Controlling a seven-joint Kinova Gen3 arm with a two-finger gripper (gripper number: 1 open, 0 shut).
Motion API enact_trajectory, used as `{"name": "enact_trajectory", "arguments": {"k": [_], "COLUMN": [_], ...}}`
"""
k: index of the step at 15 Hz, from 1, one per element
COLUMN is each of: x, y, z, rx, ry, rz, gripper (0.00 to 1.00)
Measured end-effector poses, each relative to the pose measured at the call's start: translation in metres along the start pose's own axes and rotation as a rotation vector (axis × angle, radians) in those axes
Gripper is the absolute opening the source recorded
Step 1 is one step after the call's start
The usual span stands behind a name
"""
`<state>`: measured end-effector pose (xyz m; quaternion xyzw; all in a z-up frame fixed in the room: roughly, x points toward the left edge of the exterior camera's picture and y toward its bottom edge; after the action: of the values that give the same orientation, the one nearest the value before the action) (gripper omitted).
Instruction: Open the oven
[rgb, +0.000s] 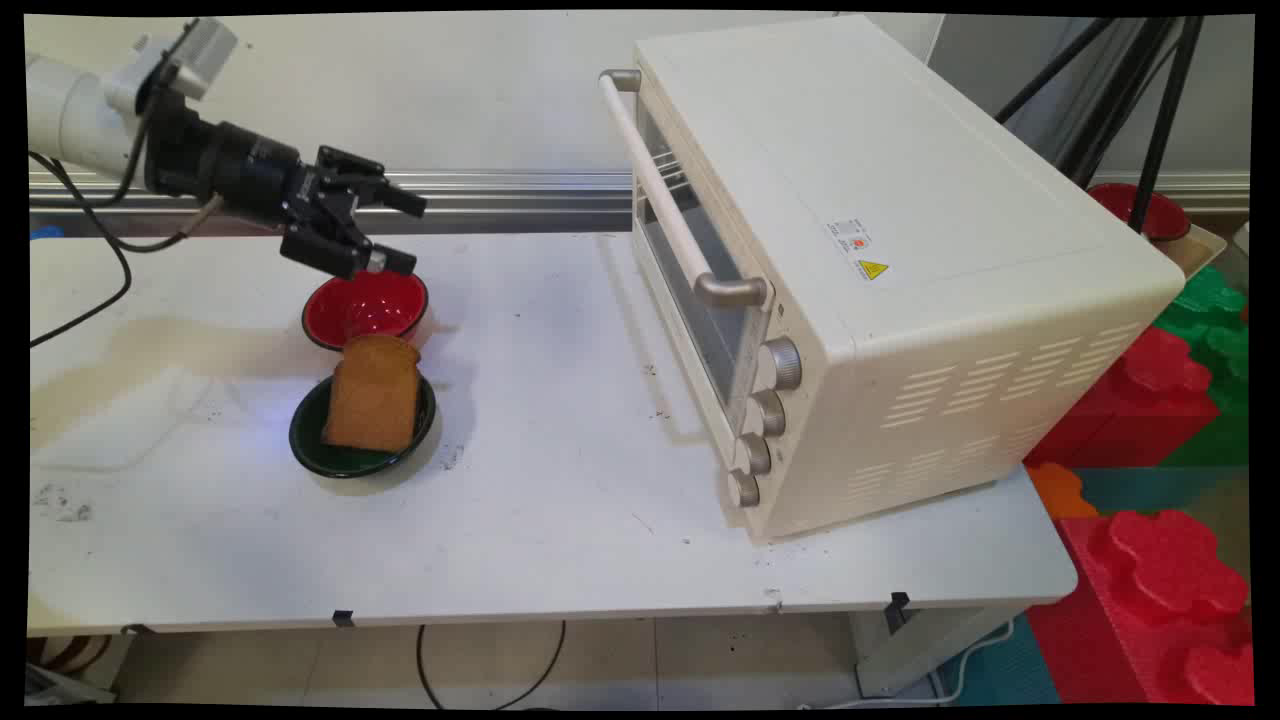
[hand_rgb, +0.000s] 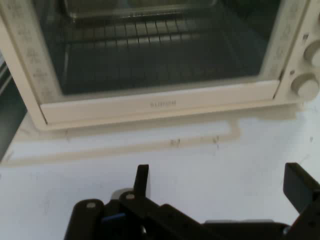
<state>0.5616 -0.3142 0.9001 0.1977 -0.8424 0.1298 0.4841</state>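
End effector (rgb: 400, 232) is hovering wide open and empty just above the red bowl (rgb: 366, 306), facing the closed toaster oven (rgb: 860, 270), bread slice (rgb: 373, 392) sitting in the green bowl (rgb: 355, 448) on the counter (rgb: 560, 520); dropping lower is risking clipping the bowl rim.

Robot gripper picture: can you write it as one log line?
gripper: open, empty, above round red bowl | brown toast slice in round green bowl | cream toaster oven: door shut

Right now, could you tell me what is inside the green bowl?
The green bowl holds one slice of toast, standing tilted against the bowl's far rim. The toast covers most of the bowl's inside, so anything beneath it cannot be seen. The red bowl sits just behind it.
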Motion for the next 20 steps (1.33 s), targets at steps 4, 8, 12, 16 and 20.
{"name": "enact_trajectory", "arguments": {"k": [4, 8, 12, 16, 20], "x": [0.014, 0.034, 0.055, 0.075, 0.092], "y": [0.000, -0.002, -0.005, -0.008, -0.012], "z": [-0.003, 0.003, 0.017, 0.041, 0.064], "rx": [0.003, 0.005, 0.005, 0.004, 0.004], "ry": [0.057, 0.124, 0.185, 0.235, 0.272], "rz": [-0.005, -0.002, 0.000, 0.004, 0.008], "gripper": [1.00, 1.00, 1.00, 1.00, 1.00]}}
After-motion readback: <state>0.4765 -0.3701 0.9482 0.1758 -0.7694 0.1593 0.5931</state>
